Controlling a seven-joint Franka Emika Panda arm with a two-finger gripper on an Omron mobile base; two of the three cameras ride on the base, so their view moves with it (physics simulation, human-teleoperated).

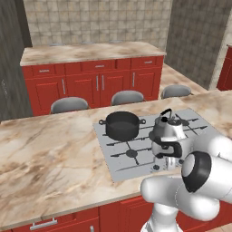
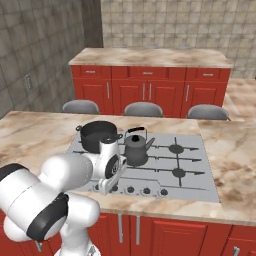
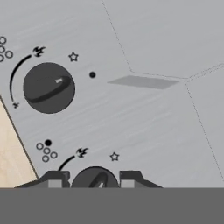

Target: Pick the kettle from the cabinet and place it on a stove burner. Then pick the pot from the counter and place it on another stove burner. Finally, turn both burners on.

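Note:
The black pot (image 1: 122,125) (image 2: 99,135) rests on the back left burner of the grey cooktop (image 1: 118,162) (image 2: 200,186). The dark grey kettle (image 1: 168,129) (image 2: 136,150) stands upright on the burner beside it. My gripper (image 1: 169,162) (image 2: 106,188) (image 3: 95,179) points down at the knob row along the cooktop's front edge, just in front of the kettle. In the hand view its two fingertips (image 3: 54,179) close against either side of a round dark knob (image 3: 95,181). A second knob (image 3: 48,87) lies free beyond it.
Two bare burners (image 2: 176,148) (image 2: 179,173) lie to the right of the kettle. Three grey stools (image 1: 69,105) (image 1: 128,97) (image 1: 176,90) stand behind the island. A marbled counter with red cabinets (image 1: 90,53) runs along the tiled back wall.

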